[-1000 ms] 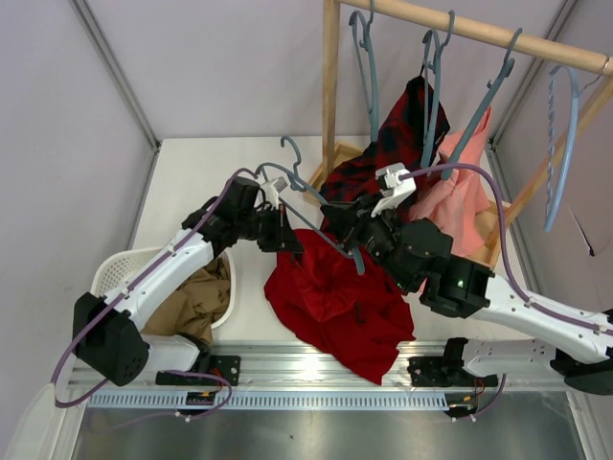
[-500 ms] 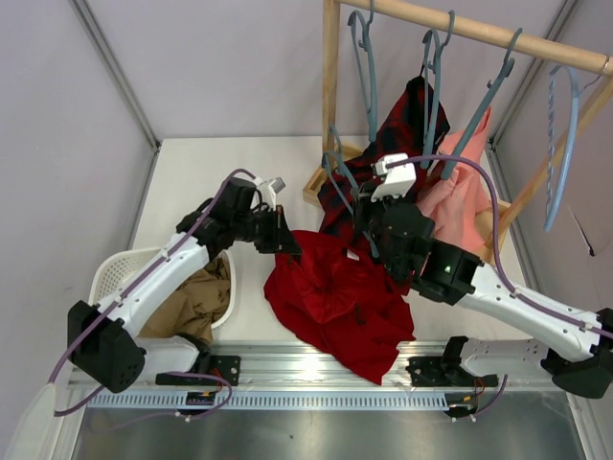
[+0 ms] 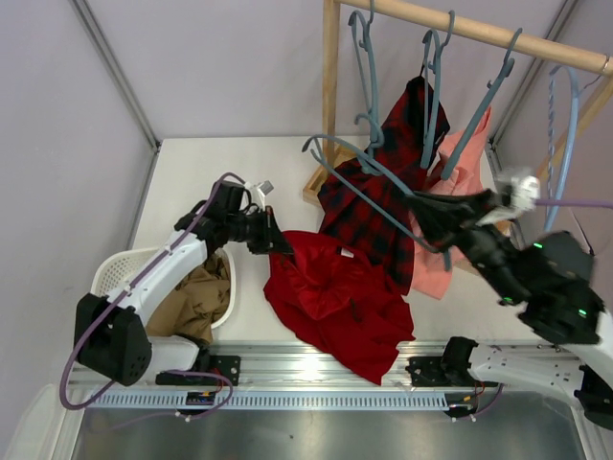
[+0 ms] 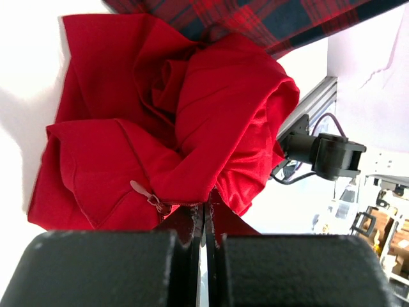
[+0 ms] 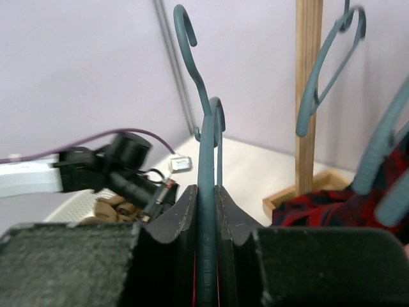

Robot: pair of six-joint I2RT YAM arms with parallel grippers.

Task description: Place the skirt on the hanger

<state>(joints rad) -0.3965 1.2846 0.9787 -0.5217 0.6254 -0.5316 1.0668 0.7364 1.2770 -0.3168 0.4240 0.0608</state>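
The left tool [image 3: 272, 245] is pressed together on the upper left edge of the skirt [image 3: 335, 297], close to its zip [image 4: 144, 196]. The skirt is plain bright red, soft and crumpled into deep folds, lying on the table [image 3: 192, 172] between the two arms. The right tool [image 5: 206, 193] pinches the grey-blue hanger [image 5: 206, 147], whose hook points up. A second ago the hanger sat low over the skirt's top edge. Now it is lifted and drawn right, above the plaid garment [image 3: 375, 222].
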